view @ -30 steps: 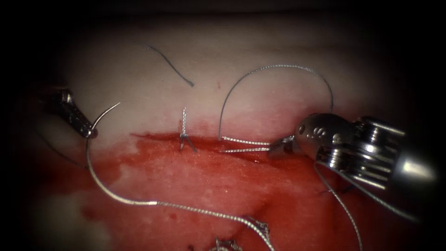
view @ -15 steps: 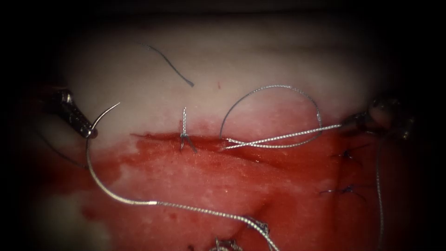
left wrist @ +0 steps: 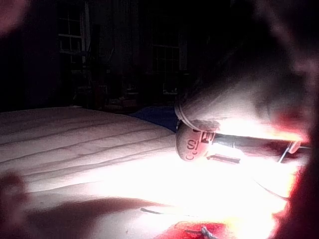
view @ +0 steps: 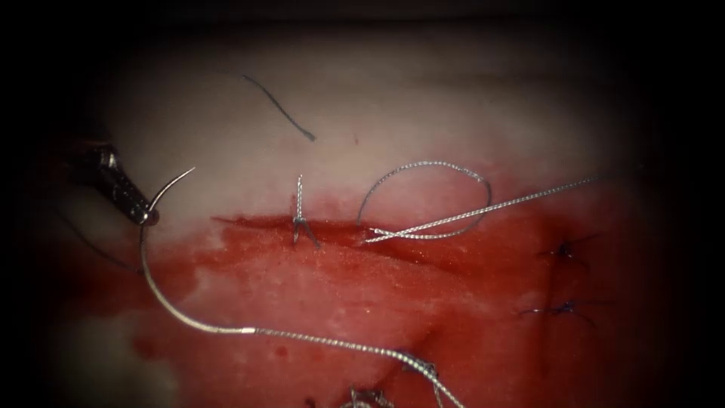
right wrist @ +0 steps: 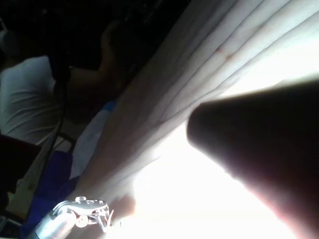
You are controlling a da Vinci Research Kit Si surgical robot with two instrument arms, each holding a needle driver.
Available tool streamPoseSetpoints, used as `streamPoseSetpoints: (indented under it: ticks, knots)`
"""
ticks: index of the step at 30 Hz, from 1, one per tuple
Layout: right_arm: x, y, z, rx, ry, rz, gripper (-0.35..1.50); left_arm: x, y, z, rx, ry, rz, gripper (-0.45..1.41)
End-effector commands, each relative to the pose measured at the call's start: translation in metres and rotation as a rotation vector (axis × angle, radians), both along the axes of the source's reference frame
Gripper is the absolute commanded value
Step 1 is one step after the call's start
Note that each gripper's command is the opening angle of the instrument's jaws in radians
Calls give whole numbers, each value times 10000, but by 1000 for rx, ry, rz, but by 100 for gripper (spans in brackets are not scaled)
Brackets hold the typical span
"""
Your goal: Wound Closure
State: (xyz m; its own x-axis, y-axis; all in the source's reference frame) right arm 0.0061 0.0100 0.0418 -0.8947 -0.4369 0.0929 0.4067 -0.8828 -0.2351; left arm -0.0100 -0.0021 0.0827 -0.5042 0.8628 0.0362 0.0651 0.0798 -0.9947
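My left tool sits at the far left of the tissue, jaws shut on the curved needle about a third of the way back from its tip. The tip points up and to the right, and the needle is out of the tissue. Thread trails from the needle's tail toward the bottom edge. At the cut a small thread loop stands, and a taut strand runs from it off to the right. In the left wrist view my right tool lies low over the bright tissue.
A tied stitch with short upright ends crosses the cut left of the loop. A dark cut end of thread lies on pale tissue behind. Two dark stitches sit at the right. Red fluid covers the near tissue. Knots lie near the bottom.
The right tool, holding thread near the cut a second ago, has drawn away to the right and left the picture. The loop has shrunk and the strand is taut. The left tool stayed put.
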Motion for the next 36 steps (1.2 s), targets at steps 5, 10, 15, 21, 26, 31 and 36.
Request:
streamPoseSetpoints:
  ticks: [5,10,15,21,26,31,36]
  knots:
    - [-10,18,-7,-16,15,60,-35,-1,14,-9,-9,-4,-5,-45]
    - [-25,21,-4,-7,-18,100,-35,-1,14,-10,-9,-4,-5,-45]
    - [-38,23,-2,-2,-23,136,-35,-1,14,-10,-10,-1,-2,-45]
    - [-54,25,-1,5,-59,172,-35,-1,13,-10,-11,-1,-2,-45]
    - [-66,27,0,7,-62,203,-35,-1,14,-10,-10,-2,-2,-45]
    - [-74,28,0,12,-79,249,-35,-1,13,-10,-10,-2,-2,-45]
    - [-83,28,0,15,-91,258,-35,-1,13,-9,-10,-2,-2,-45]
